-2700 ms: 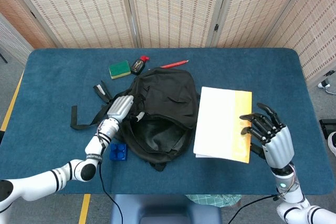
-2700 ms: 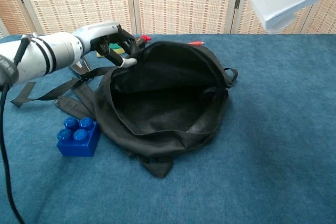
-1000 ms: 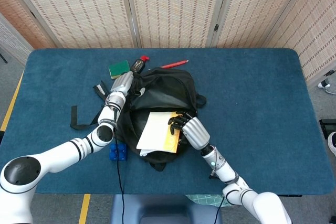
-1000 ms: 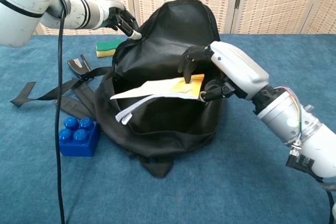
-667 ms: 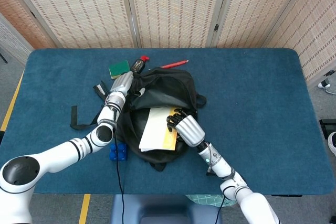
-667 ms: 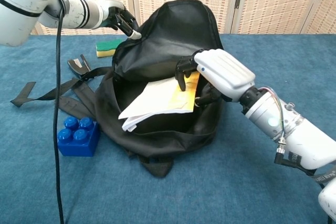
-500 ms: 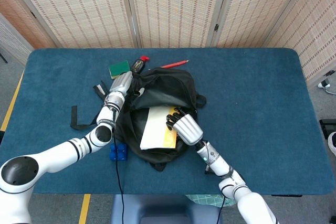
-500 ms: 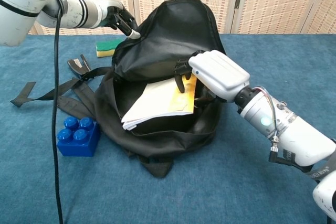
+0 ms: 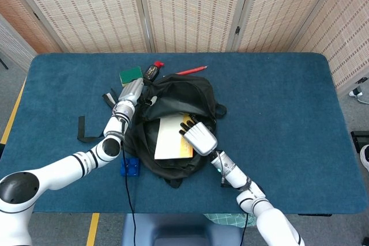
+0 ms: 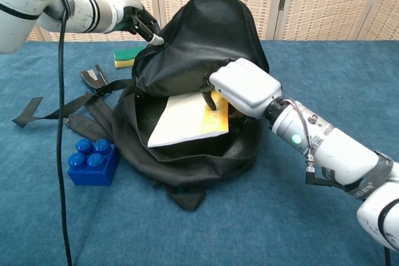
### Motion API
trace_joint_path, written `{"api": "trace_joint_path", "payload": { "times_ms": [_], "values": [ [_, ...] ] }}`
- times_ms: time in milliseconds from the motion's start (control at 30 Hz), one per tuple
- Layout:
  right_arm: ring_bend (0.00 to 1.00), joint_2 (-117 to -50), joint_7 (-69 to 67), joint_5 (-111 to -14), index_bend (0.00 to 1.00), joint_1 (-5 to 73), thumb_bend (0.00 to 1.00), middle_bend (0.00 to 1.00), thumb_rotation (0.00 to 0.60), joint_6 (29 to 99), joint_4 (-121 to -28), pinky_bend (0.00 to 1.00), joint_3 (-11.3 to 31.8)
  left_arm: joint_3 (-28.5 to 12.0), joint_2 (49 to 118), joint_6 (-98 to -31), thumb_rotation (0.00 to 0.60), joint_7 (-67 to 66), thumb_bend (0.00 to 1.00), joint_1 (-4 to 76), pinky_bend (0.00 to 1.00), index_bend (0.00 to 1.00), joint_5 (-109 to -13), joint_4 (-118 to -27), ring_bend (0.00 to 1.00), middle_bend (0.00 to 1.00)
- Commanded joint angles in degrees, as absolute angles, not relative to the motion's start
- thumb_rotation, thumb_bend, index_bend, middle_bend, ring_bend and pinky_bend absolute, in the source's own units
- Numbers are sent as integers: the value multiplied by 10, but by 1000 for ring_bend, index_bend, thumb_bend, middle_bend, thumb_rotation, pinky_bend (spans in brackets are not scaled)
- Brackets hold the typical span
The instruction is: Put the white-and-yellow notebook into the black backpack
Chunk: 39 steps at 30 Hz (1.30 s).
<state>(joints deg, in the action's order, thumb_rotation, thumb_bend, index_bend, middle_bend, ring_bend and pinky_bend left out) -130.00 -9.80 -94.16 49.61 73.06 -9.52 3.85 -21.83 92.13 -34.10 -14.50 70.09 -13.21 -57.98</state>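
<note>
The black backpack (image 9: 179,99) (image 10: 206,35) lies open in the middle of the table. My left hand (image 9: 130,94) (image 10: 136,21) grips its upper rim and holds the flap up. The white-and-yellow notebook (image 9: 173,137) (image 10: 187,120) sits slanted in the bag's mouth, its white end toward the left. My right hand (image 9: 198,136) (image 10: 242,88) holds the notebook's yellow edge, fingers curled over it, at the right side of the opening.
A blue toy brick (image 9: 130,167) (image 10: 93,162) lies just left of the bag, beside loose black straps (image 10: 53,109). A green sponge (image 9: 131,76) (image 10: 128,55), a small dark bottle with a red cap (image 9: 152,71) and a red pencil (image 9: 191,70) lie behind the bag.
My right hand has carried the notebook from the table's right side into the bag's mouth and pushed it deeper. My left hand has lifted the flap higher.
</note>
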Motion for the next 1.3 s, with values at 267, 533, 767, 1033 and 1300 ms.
{"api": "trace_joint_path", "payload": {
  "times_ms": [267, 533, 767, 1033, 1300],
  "values": [
    [452, -1300, -50, -938, 822, 504, 616, 445, 600, 713, -75, 243, 25, -216, 912, -341, 600, -135, 786, 694, 2, 672, -138, -588, 202, 293],
    [378, -1298, -31, -923, 592, 494, 615, 296, 600, 705, -83, 188, 29, -215, 909, -344, 600, -130, 785, 694, 2, 668, -143, -594, 200, 289],
    [201, -1292, -28, -907, 117, 483, 615, 94, 600, 705, -104, 90, 37, -211, 911, -344, 600, -132, 785, 697, 1, 660, -140, -592, 195, 282],
    [99, -1270, -48, -903, 0, 462, 436, 20, 600, 722, -142, 32, 35, -207, 912, -344, 600, -135, 785, 701, 1, 653, -136, -593, 191, 279],
    [62, -1237, -59, -911, 0, 446, 231, 3, 600, 735, -196, 0, 23, -204, 912, -345, 600, -137, 784, 701, 1, 643, -131, -594, 186, 273]
  ]
}}
